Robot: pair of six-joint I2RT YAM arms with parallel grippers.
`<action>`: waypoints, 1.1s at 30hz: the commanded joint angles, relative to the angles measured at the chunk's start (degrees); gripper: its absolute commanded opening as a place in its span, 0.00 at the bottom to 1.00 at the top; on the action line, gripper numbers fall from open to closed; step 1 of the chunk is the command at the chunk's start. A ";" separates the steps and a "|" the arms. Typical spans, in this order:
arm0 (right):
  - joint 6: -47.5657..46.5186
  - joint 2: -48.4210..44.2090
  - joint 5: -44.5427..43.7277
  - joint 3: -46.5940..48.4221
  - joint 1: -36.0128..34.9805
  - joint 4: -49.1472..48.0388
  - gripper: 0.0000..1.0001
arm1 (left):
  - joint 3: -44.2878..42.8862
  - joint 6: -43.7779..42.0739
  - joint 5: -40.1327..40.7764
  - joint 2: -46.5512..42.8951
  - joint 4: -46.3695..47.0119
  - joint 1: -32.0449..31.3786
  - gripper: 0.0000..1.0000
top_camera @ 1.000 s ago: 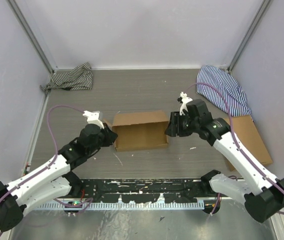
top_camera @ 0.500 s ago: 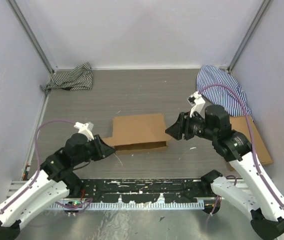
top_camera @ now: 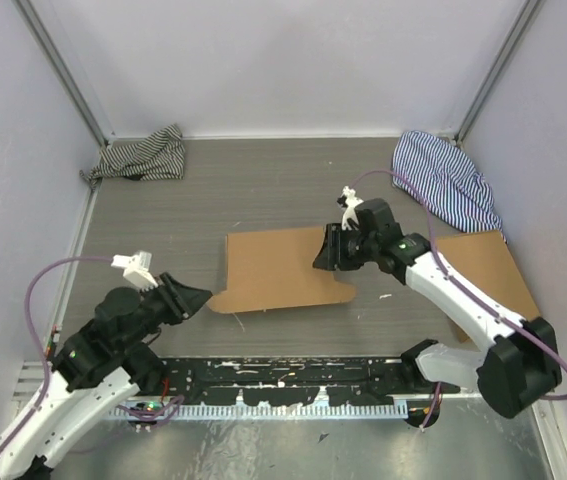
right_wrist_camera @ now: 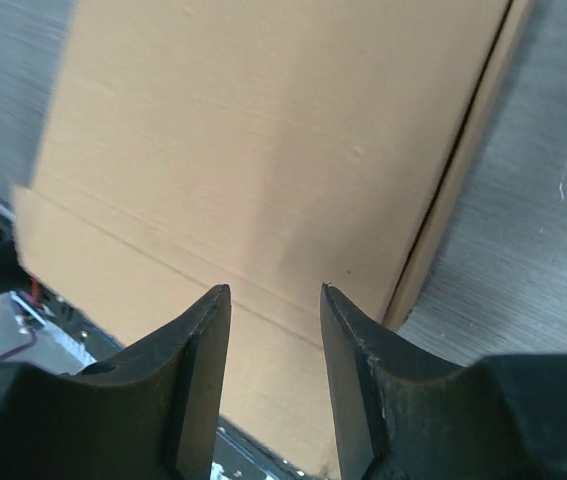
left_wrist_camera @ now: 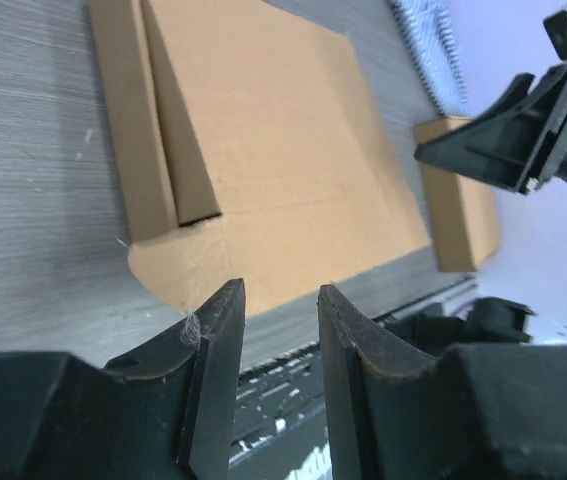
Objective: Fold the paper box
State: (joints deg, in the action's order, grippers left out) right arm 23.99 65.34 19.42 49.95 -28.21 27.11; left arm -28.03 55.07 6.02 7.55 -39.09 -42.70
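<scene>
The paper box (top_camera: 275, 268) lies low on the grey table, its lid down and a rounded front flap (top_camera: 281, 297) spread toward the near edge. In the left wrist view the paper box (left_wrist_camera: 263, 140) shows a narrow side flap folded along its left. My left gripper (top_camera: 199, 295) (left_wrist_camera: 281, 292) hangs open and empty, just off the box's near-left corner. My right gripper (top_camera: 321, 257) (right_wrist_camera: 275, 292) is open over the box's right edge, with the brown lid (right_wrist_camera: 263, 130) below its fingers and nothing between them.
Another brown cardboard box (top_camera: 495, 272) lies at the right, under the right arm. A grey striped cloth (top_camera: 139, 156) sits at the back left and a blue striped cloth (top_camera: 447, 184) at the back right. A black rail (top_camera: 283, 375) runs along the near edge.
The box's raised lid has come down and its front flap now lies flat. My left arm pulled back toward the near left and opened wider. My right gripper moved left over the box.
</scene>
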 commanded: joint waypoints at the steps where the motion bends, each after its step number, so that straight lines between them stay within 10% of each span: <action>1: -0.28 3.43 -3.10 -1.91 -1.51 -5.44 0.46 | -3.09 -6.18 5.10 14.41 7.63 -0.15 0.42; 8: -0.16 10.01 -8.63 -2.98 -3.06 -5.88 0.44 | -15.37 -16.92 4.44 44.95 10.37 -0.18 0.38; 33: 4.35 16.50 -15.12 2.95 -4.40 -7.61 0.44 | -37.34 -27.45 -0.33 84.28 6.87 5.30 0.37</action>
State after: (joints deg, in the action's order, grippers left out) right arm 27.40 79.64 5.43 50.59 -32.42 21.67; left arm -63.07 30.37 8.97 88.58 -30.48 -37.45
